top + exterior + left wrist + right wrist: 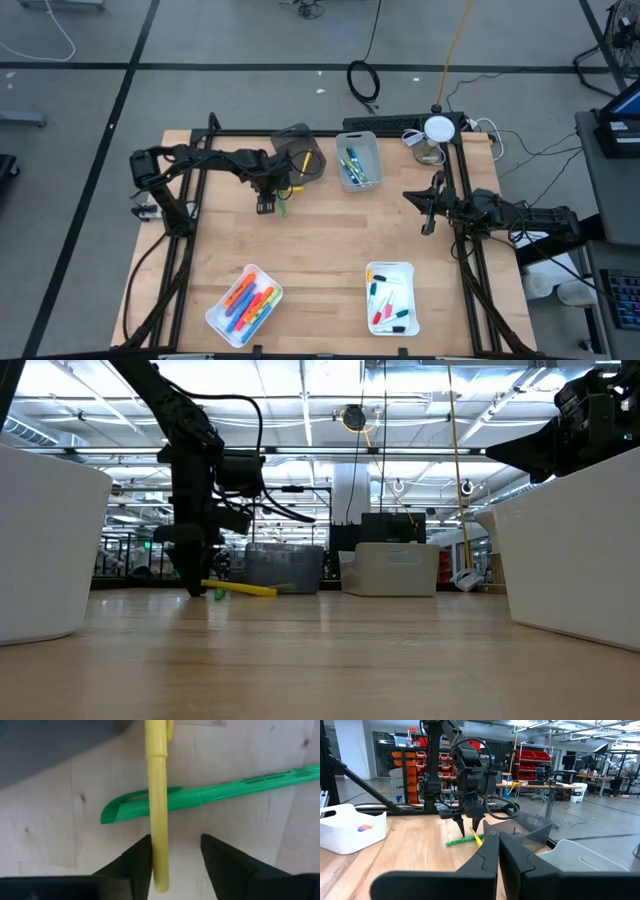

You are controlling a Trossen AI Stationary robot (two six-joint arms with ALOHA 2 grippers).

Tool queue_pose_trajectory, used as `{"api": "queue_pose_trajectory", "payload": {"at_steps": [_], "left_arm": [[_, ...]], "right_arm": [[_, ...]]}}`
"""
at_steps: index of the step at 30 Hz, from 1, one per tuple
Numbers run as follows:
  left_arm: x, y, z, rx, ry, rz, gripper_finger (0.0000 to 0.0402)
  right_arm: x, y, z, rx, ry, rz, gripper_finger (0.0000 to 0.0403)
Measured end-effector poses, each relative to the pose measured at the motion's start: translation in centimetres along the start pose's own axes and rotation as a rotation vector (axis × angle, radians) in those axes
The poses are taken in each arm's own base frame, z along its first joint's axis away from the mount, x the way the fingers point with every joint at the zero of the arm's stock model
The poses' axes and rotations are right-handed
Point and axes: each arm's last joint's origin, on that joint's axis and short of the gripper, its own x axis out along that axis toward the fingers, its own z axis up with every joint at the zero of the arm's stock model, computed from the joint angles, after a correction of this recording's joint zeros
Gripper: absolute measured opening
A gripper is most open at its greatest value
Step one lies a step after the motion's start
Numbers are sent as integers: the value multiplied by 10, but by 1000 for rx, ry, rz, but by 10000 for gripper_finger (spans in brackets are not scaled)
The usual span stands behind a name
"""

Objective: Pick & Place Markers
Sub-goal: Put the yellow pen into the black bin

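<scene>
Closest to the left wrist cam, I'm seeing the yellow marker (pixel 157 815) running top to bottom through the frame centre, sitting between the two dark fingers (pixel 135 865) of the left gripper (pixel 175 862); one finger is touching it, the other is standing a gap off, so the jaws are partly open around it, not clamped. Crossing under it, the green marker (pixel 210 795) is lying flat on the wooden table (pixel 320 240). In the high view the left gripper (pixel 267 205) is hanging down in the upper-left-centre of the frame, just below the tipped grey bin (pixel 300 155). Upper centre, the light grey bin (pixel 358 160) is holding blue and green markers. Lower left tray (pixel 243 305) is holding chunky orange, pink and blue ones; lower centre-right tray (pixel 391 298) is holding thin white-barrelled ones. Right gripper (pixel 430 212) is waiting at centre-right, fingers pressed together, holding nothing.
</scene>
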Motion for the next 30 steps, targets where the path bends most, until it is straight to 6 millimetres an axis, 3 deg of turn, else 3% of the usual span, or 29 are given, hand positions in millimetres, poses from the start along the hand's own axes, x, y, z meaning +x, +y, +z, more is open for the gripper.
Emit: {"api": "queue_pose_trajectory", "payload": {"at_steps": [13,23,30], "left_arm": [[0,-2,0,-102,-2,-17,30],[-6,-9,-1,-136,5,-5,29],[-37,-25,-3,-149,-57,0,29]], "right_arm": [[0,0,0,0,0,0,0],[0,0,0,0,0,0,0],[0,0,0,0,0,0,0]]}}
